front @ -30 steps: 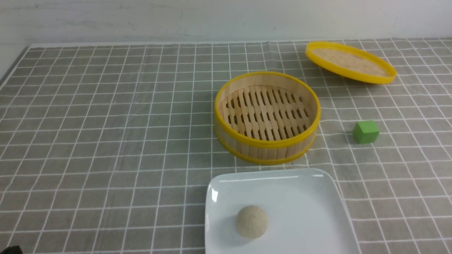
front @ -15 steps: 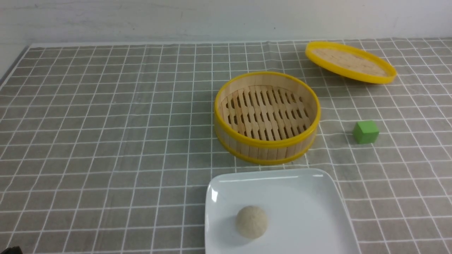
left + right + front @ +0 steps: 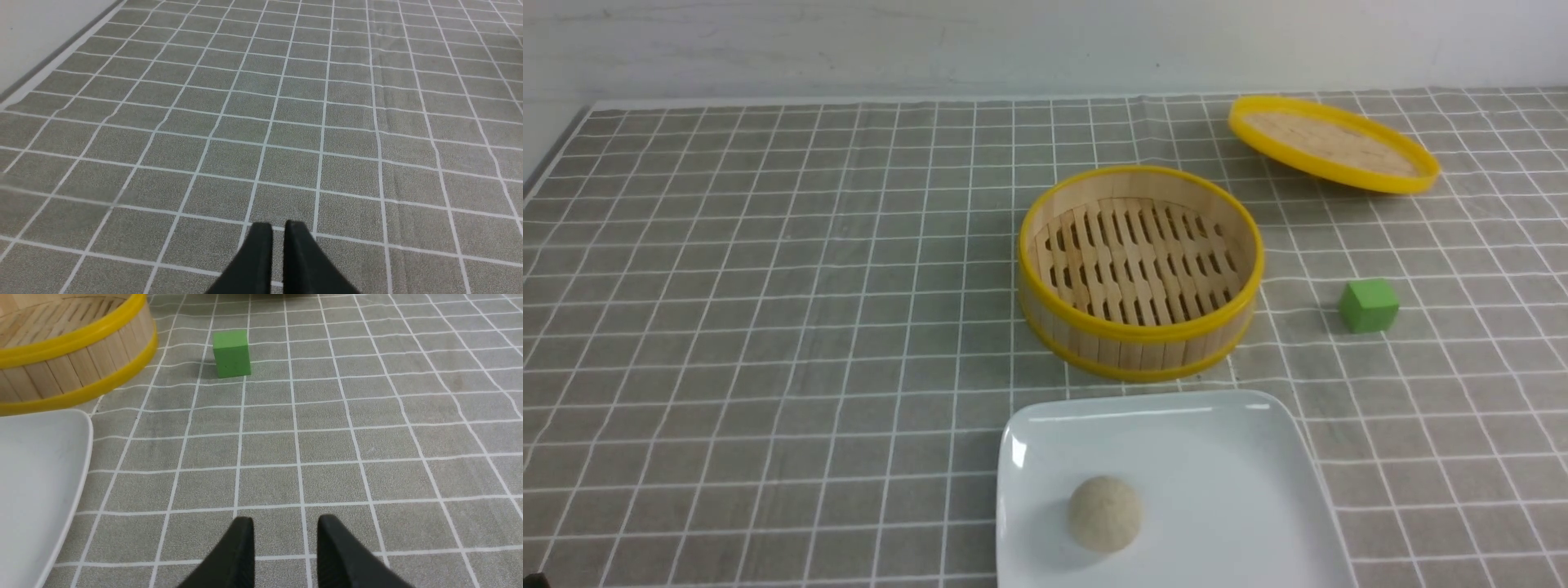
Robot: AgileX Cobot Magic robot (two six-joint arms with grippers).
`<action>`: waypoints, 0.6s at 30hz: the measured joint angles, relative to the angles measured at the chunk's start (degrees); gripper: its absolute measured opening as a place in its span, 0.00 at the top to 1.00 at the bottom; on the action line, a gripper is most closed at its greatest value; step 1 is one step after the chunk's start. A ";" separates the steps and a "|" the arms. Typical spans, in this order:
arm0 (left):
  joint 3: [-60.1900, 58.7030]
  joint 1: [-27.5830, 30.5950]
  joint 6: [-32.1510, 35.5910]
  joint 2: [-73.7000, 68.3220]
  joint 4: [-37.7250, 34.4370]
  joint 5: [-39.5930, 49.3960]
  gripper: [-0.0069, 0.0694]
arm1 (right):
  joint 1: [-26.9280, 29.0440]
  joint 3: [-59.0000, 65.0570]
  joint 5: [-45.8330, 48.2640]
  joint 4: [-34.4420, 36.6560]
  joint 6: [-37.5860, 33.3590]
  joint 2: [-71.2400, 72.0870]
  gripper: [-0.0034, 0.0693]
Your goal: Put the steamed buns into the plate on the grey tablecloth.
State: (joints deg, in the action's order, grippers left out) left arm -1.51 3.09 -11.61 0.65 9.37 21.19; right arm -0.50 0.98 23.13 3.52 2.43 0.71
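Note:
The steamed bun (image 3: 1104, 513), a cream-beige dough ball, lies in the left half of the white plate (image 3: 1241, 457) at the near edge of the grey tablecloth (image 3: 768, 327). Neither gripper shows in the front view. In the left wrist view my left gripper (image 3: 278, 228) hovers over bare cloth with its black fingers almost together and nothing between them. In the right wrist view my right gripper (image 3: 286, 524) is open and empty over bare cloth, with the plate's corner (image 3: 36, 465) off to one side.
An empty yellow-rimmed bamboo steamer (image 3: 1141, 343) stands just behind the plate and shows in the right wrist view (image 3: 69, 371). Its lid (image 3: 1331, 143) lies at the far right. A green cube (image 3: 1369, 305) sits right of the steamer, ahead of my right gripper (image 3: 231, 353).
The bun, plate, steamer, lid and cube have not moved. A dark bit at the front view's bottom-left corner has nearly slipped out of view.

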 joint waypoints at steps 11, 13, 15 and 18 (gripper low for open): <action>0.00 0.00 0.00 0.00 1.88 0.06 0.81 | 0.00 0.00 0.00 0.00 0.00 0.00 0.62; 0.00 0.00 0.00 0.00 1.95 0.11 0.81 | 0.00 0.00 0.00 0.00 0.00 0.00 0.62; 0.00 0.00 0.00 0.00 1.95 0.11 0.81 | 0.00 0.00 0.00 0.00 0.00 0.00 0.62; 0.00 0.00 0.00 0.00 1.95 0.11 0.81 | 0.00 0.00 0.00 0.00 0.00 0.00 0.62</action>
State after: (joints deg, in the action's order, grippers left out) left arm -1.51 3.09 -11.61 0.65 11.32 21.30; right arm -0.50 0.98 23.13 3.52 2.43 0.71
